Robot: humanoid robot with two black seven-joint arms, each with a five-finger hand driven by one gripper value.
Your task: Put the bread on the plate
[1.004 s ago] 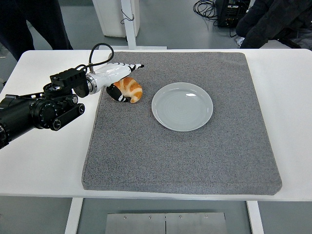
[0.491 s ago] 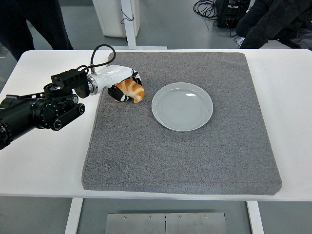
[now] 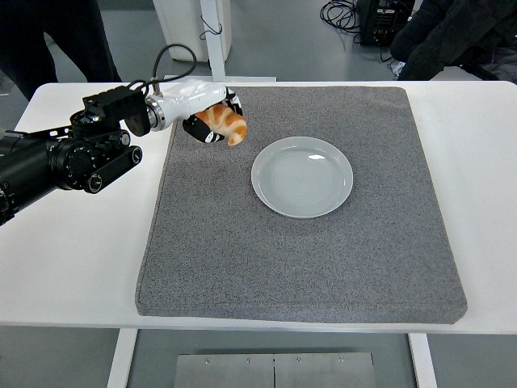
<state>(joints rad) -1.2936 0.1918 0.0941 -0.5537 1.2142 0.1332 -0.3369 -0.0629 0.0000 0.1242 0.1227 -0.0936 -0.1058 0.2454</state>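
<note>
The bread (image 3: 225, 123), a golden croissant, lies with its long axis running from upper left to lower right, its free tip pointing down and right toward the plate (image 3: 302, 176). It sits in the left hand (image 3: 203, 115), whose fingers (image 3: 212, 136) are curled around it from below and behind, over the far left corner of the grey mat (image 3: 299, 250), well short of the plate. Compared with half a second ago, the hand and bread have moved farther up the picture and a little to the right; whether the bread is clear of the mat cannot be told. The plate has stayed where it was on the mat. The fingers mostly hide the bread's left end, and the black arm is cut off by the left edge. The mat covers most of the white counter (image 3: 73, 242). Dark-clothed people (image 3: 452, 32) are cropped at the top.
</note>
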